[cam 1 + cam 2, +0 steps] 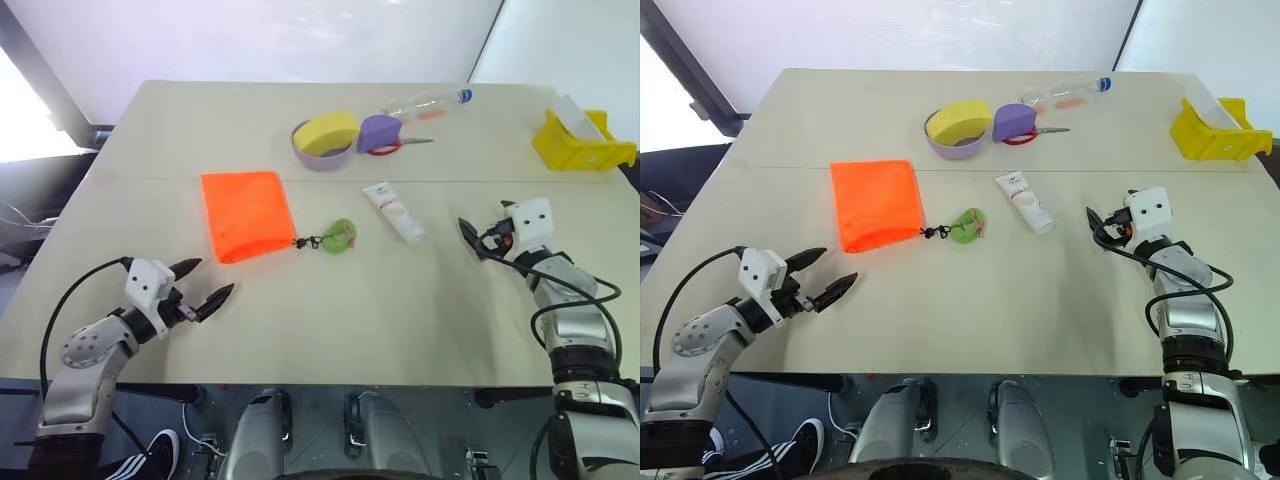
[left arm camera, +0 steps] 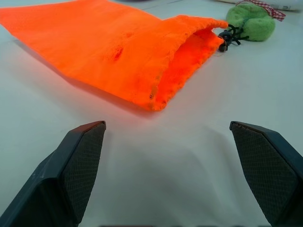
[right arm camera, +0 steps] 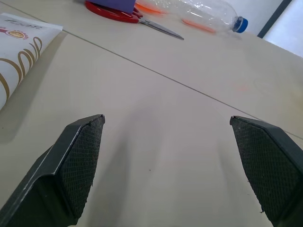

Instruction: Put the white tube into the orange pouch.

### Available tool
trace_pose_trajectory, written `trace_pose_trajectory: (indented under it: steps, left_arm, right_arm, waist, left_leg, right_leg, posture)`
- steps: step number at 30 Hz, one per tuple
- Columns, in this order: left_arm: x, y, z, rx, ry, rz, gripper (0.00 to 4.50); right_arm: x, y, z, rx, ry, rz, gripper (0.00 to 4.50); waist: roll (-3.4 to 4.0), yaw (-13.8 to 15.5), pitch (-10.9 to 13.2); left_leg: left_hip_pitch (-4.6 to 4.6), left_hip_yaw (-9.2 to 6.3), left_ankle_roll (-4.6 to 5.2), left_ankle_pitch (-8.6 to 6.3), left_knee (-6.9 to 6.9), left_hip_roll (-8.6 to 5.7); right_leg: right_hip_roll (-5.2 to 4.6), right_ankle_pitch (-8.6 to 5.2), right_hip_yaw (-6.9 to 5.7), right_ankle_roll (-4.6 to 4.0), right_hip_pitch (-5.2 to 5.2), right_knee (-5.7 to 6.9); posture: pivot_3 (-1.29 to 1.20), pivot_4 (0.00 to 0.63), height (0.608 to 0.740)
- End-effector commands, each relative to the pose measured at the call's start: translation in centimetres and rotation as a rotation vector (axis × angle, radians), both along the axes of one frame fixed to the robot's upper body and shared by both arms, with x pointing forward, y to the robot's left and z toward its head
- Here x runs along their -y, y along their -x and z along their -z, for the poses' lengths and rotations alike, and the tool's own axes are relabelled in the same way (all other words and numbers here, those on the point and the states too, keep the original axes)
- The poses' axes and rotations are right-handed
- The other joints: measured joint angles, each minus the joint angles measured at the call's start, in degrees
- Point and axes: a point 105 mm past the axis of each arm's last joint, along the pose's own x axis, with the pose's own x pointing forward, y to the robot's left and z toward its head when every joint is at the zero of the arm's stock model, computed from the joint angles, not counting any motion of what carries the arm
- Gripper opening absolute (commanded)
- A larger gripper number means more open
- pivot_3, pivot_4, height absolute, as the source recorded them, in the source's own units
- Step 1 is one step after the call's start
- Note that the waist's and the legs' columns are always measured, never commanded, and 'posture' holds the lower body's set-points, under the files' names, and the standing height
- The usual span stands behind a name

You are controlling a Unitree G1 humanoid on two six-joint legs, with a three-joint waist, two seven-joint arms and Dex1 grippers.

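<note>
White plastic squeeze tube (image 1: 394, 211) is lying beside the flat orange fabric pouch (image 1: 246, 214) on the beige counter (image 1: 330, 310). Left claw (image 1: 202, 285) and right claw (image 1: 1095, 222) are both hovering wide open, holding nothing.

A pale beige table (image 1: 300, 320) with a thin seam across it stood before a white wall (image 1: 300, 40); bright daylight came in at the left.

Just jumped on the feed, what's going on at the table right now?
Nothing is held yet. The white tube lies flat on the table, apart from the orange pouch, whose mouth faces the near table edge. The right gripper hovers just to the right of the tube. Both sets of jaws are open and empty.
</note>
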Motion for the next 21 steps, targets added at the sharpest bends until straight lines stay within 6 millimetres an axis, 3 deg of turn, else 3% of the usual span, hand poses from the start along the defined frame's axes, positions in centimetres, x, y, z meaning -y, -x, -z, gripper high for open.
trace_pose_trajectory:
  steps: [1,14,21]
  left_arm:
    - [-0.3,-0.2,-1.0,0.05,-0.011,-0.004,4.5]
    - [-0.1,-0.6,-2.4,0.11,-0.011,0.012,4.5]
    - [1.0,-0.8,-3.0,0.127,-0.025,0.04,4.5]
  right_arm:
    - [0.2,-0.1,-1.2,0.042,0.016,-0.003,4.43]
    - [-0.3,-0.2,-1.3,0.031,0.026,-0.039,4.43]
    - [-4.1,1.0,-2.0,0.018,-0.018,-0.264,4.43]
  waist:
    - [0.0,0.0,0.0]
    - [0.0,0.0,0.0]
    - [0.0,0.0,0.0]
  left_leg:
    - [0.0,0.0,0.0,0.0,0.0,0.0]
    - [0.0,0.0,0.0,0.0,0.0,0.0]
    - [0.0,0.0,0.01,0.0,0.0,0.01]
  right_leg:
    - [0.0,0.0,0.0,0.0,0.0,0.0]
    - [0.01,0.0,0.0,0.0,0.0,0.0]
    - [0.02,0.0,0.0,0.0,0.0,0.02]
  posture:
    - [0.0,0.15,0.74]
    - [0.0,0.15,0.74]
    - [0.0,0.15,0.74]
